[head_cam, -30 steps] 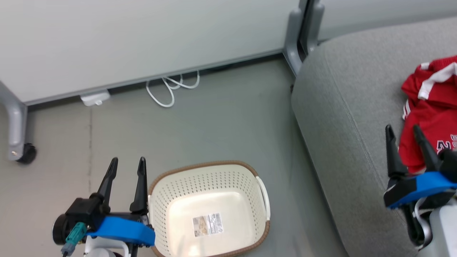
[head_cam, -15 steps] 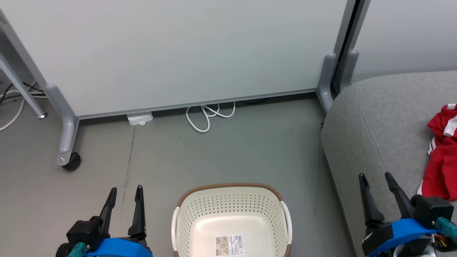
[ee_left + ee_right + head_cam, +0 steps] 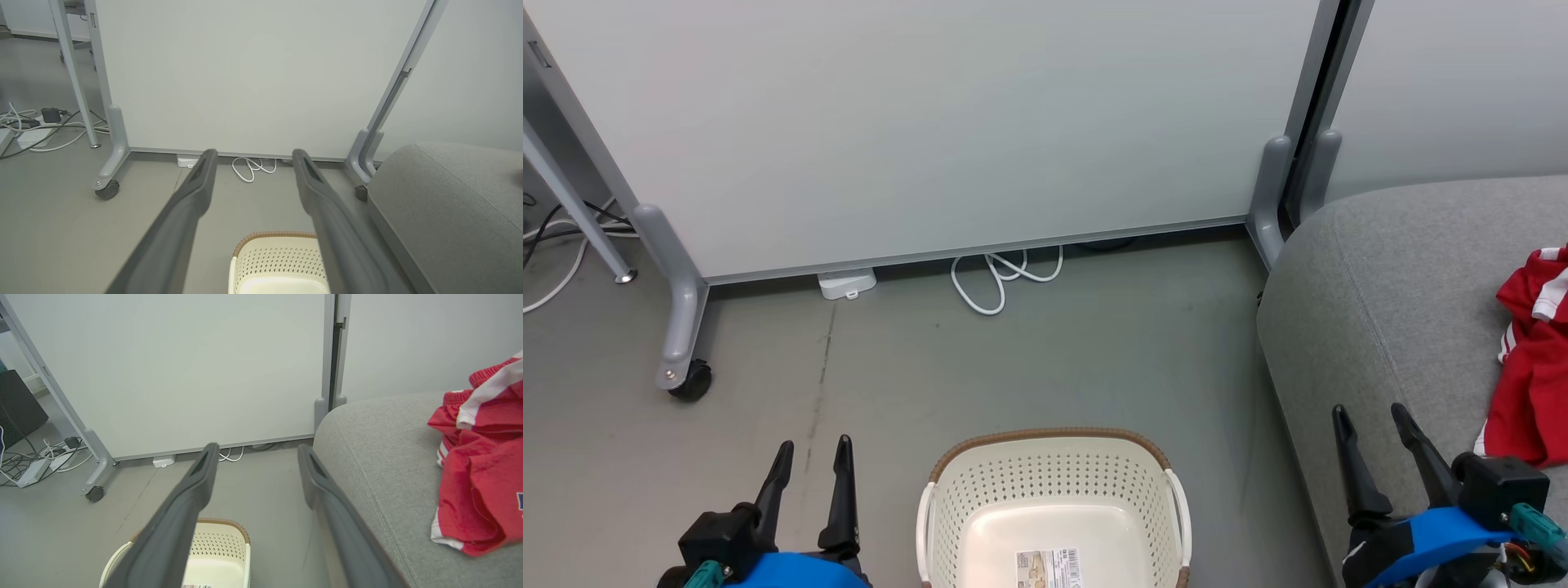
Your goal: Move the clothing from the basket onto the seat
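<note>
Left fingers point(image 3: 841, 490), right fingers point(image 3: 1349, 461) spread apart; clothing point(image 3: 1531, 367) on seat point(image 3: 1380, 278).

The basket point(image 3: 1054, 478) stood on the grey floor point(image 3: 1094, 359) near the seat's point(image 3: 1388, 302) rounded front edge, its pale bottom showing a printed label point(image 3: 1049, 567). The clothing point(image 3: 1531, 384) lay crumpled on the seat, back from that edge. The left gripper point(image 3: 814, 445) hung over the floor left of the basket and the right gripper point(image 3: 1368, 408) over the seat's edge, each with fingers spread apart, while a white cable point(image 3: 996, 282) lay coiled where the floor met the partition panel point(image 3: 931, 122).
</note>
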You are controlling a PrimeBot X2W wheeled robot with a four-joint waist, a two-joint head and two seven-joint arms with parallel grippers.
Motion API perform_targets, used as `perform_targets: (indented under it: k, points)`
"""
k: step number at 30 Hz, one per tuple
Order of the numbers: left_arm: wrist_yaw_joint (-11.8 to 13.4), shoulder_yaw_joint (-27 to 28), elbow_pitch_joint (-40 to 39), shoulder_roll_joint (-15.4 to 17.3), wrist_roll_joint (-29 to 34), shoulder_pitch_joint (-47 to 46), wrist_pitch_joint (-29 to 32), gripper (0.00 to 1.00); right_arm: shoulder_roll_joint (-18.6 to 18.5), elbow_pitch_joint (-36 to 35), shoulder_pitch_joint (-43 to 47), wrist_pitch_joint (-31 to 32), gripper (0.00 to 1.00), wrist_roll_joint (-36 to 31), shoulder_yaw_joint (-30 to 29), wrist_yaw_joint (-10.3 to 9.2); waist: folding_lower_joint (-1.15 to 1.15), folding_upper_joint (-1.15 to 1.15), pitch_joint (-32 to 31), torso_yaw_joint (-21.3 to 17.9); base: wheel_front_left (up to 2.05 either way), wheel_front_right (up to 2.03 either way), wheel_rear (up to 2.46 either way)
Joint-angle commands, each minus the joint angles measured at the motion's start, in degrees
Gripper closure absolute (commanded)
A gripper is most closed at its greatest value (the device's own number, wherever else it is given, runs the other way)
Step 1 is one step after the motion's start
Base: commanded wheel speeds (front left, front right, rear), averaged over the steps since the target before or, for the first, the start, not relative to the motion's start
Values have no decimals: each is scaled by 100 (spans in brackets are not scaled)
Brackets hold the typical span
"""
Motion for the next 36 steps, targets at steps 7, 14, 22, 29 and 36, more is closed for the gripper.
perform_targets:
  k: [7,14,22,29,36]
  points:
    - [-5,-72,49,37,-43,-20,-18,0,41,68,91,-30,0,68,30,1,0,0,-27,12,0,0,0]
    - [0,-106,203,-16,-100,82,32,100,36,250,46,-1,100,57,26,0,0,0,-36,28,0,0,0]
    - [-1,32,148,-57,-829,37,254,100,39,331,-35,157,100,874,-37,0,0,0,-32,20,0,0,0]
    - [-1,149,63,-84,-1471,-27,442,100,40,311,-73,244,100,1608,-40,0,0,0,-28,11,0,0,0]
    - [-2,260,-16,-109,-2060,-83,614,100,41,307,-120,336,100,2277,-54,0,0,0,-24,3,0,0,0]
